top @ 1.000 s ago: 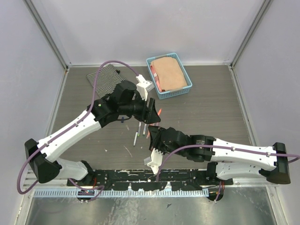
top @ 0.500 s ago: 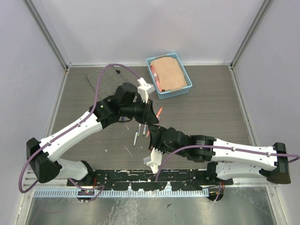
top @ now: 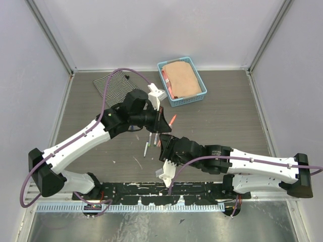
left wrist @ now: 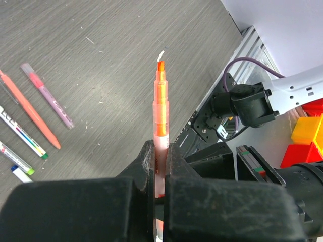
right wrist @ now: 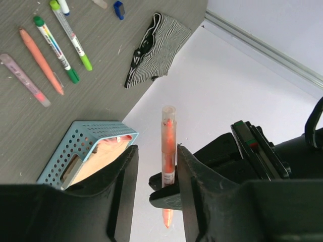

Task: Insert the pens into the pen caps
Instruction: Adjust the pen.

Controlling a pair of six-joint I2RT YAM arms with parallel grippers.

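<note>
Clamping an orange pen (left wrist: 160, 111) by its lower body, the left gripper (left wrist: 160, 151) is seen fully closed, the pen standing straight out between its jaws. The right gripper (right wrist: 156, 151) is set around the same pen with its jaws parted; a clear gap is seen on one side, so no grip is exerted by it. Both grippers are met above the middle of the table (top: 227, 116), the pen being carried clear of the surface. Whether the pen's free end is capped cannot be settled: it reads as a bare orange nib in the left wrist view and as clear-sleeved in the right wrist view. Five loose pens (right wrist: 41, 61) are laid side by side on the table just left of the grippers: one orange, one pink, two white with green ends, and one more white. A blue cap (right wrist: 118, 9) is lying apart from them, unfitted. A blue basket (top: 198, 96) and a striped cloth (top: 111, 83) are placed at the far side, uninvolved. The task is judged to be at an early or middle stage, with at least one cap to be fitted.
</note>
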